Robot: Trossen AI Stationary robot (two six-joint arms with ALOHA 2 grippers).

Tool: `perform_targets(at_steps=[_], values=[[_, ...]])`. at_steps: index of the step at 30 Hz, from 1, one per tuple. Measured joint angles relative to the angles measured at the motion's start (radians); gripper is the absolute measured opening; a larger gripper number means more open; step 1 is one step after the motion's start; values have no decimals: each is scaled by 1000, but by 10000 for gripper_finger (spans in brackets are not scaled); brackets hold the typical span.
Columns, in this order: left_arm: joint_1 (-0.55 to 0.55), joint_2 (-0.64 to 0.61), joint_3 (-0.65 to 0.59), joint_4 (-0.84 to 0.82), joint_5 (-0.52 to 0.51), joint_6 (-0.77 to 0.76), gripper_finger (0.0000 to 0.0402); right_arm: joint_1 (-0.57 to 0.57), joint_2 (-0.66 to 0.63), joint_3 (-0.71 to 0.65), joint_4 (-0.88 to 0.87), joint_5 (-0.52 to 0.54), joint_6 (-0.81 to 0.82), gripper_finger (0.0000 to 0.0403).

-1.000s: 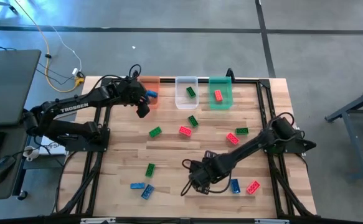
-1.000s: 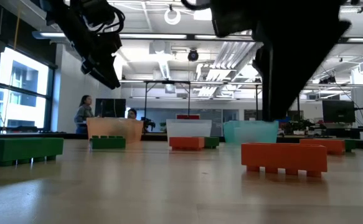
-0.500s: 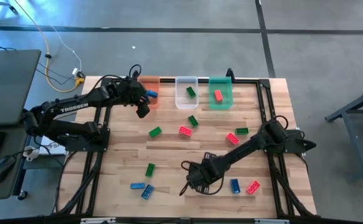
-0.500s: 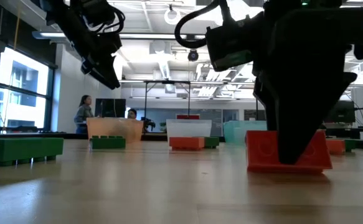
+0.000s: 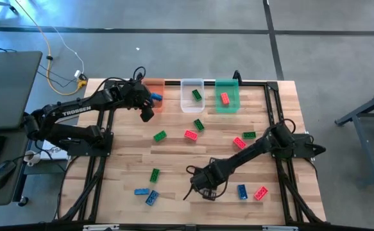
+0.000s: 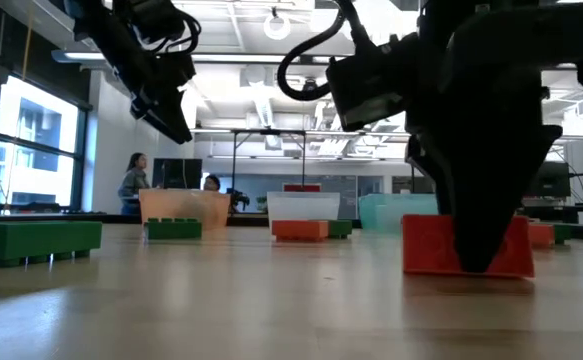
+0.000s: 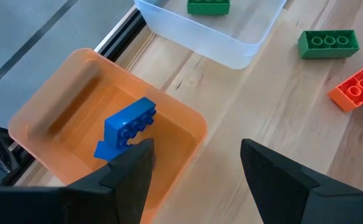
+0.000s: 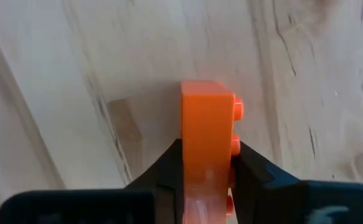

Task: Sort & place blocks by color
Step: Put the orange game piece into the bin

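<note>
Our right gripper (image 8: 207, 163) pinches a small red studded plastic brick (image 8: 207, 121) at lower centre; our left gripper (image 7: 195, 163) hangs spread over the translucent orange bin (image 7: 69, 93). Four bricks binned, about eleven remain.

The tabletop (image 5: 129, 160) is being lit evenly and brightly from above, ceiling lights (image 6: 276, 22) are being rendered as glare in the low view, where the near wood is being blurred, and a soft shadow is being cast beside the orange block (image 8: 205, 134).

Robotics lab — monitors (image 6: 544, 178), ceiling ducts (image 6: 271, 75)
</note>
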Motion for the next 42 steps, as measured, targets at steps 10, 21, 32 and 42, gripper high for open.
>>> perform_targets(at_steps=[10, 21, 32, 42], values=[[0, 0, 0, -1, 3, 0, 227, -74, -4, 48, -69, 22, -163, 64], [0, 0, 0, -17, 3, 0, 227, -233, -5, 231, -266, 207, -446, 64], [0, 0, 0, -45, 3, 0, 227, -372, -6, 318, -344, 393, -600, 64], [0, 0, 0, -48, 3, 0, 227, -499, -18, 294, -491, 490, -540, 64]])
